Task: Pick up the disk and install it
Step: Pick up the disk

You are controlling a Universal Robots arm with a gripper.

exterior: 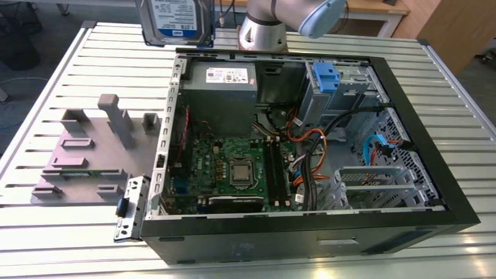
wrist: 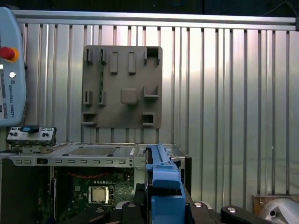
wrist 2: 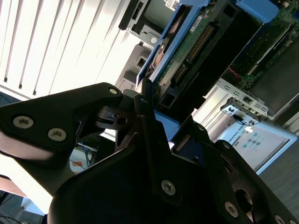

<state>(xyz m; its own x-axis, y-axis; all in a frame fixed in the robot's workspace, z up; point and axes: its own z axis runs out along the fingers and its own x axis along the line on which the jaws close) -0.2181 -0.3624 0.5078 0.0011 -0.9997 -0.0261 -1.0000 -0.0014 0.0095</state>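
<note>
The disk [exterior: 175,21] hangs in the air above the back left corner of the open computer case [exterior: 434,174], its white-and-blue label facing the exterior view. In the second wrist view my gripper [wrist 2: 150,100] is shut on the disk [wrist 2: 187,60], whose green circuit-board side and blue carrier edge reach away from the black fingers [wrist 2: 152,135]. The first wrist view looks along the disk [wrist: 161,184] edge-on, with its blue bracket over the case wall. The grey drive cage with its blue latch [exterior: 326,78] stands at the back of the case, to the disk's right in the exterior view.
The grey power supply [exterior: 220,87] sits in the case's back left corner, with the motherboard [exterior: 232,168] and loose cables [exterior: 310,151] in front of it. A grey fixture plate [exterior: 85,157] lies on the slatted table left of the case. The arm's base [exterior: 263,32] stands behind the case.
</note>
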